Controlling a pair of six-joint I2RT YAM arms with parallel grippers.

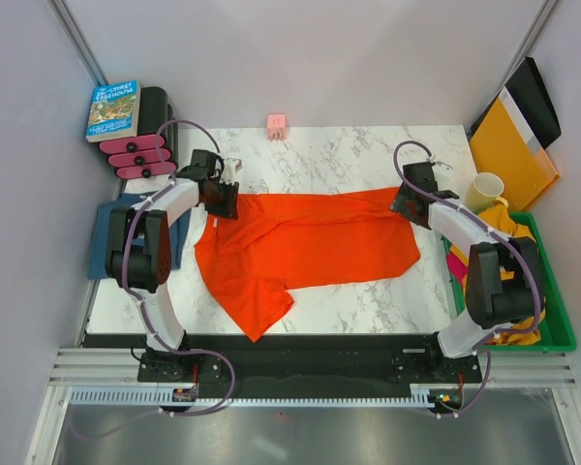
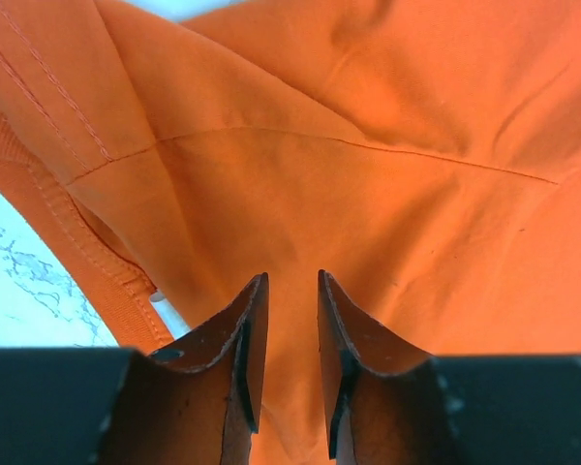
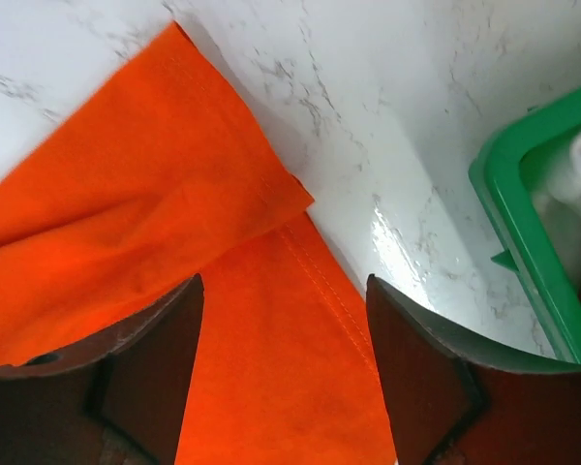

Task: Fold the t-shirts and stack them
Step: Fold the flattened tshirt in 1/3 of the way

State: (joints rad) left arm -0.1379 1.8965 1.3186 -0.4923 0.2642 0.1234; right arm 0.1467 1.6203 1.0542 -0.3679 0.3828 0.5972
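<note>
The orange-red t-shirt (image 1: pixel 310 242) lies spread across the marble table (image 1: pixel 349 160), one sleeve trailing toward the front left. My left gripper (image 1: pixel 225 205) is at its back left corner. In the left wrist view its jaws (image 2: pixel 290 281) stand nearly together with the shirt's cloth (image 2: pixel 368 194) showing between them, not yet pinched. My right gripper (image 1: pixel 404 205) is at the shirt's back right corner. It is open (image 3: pixel 285 291) over the folded hem (image 3: pixel 126 213). A dark teal-blue shirt (image 1: pixel 99 247) lies at the table's left edge under the left arm.
A green basket (image 1: pixel 558 320) at the right holds mustard-yellow (image 1: pixel 508 221) and pink (image 1: pixel 455 266) cloth; its rim shows in the right wrist view (image 3: pixel 504 184). A cream mug (image 1: pixel 484 189) and the yellow-orange folder (image 1: pixel 508 150) stand behind it. A book (image 1: pixel 113 108) and a pink cube (image 1: pixel 277 125) are at the back.
</note>
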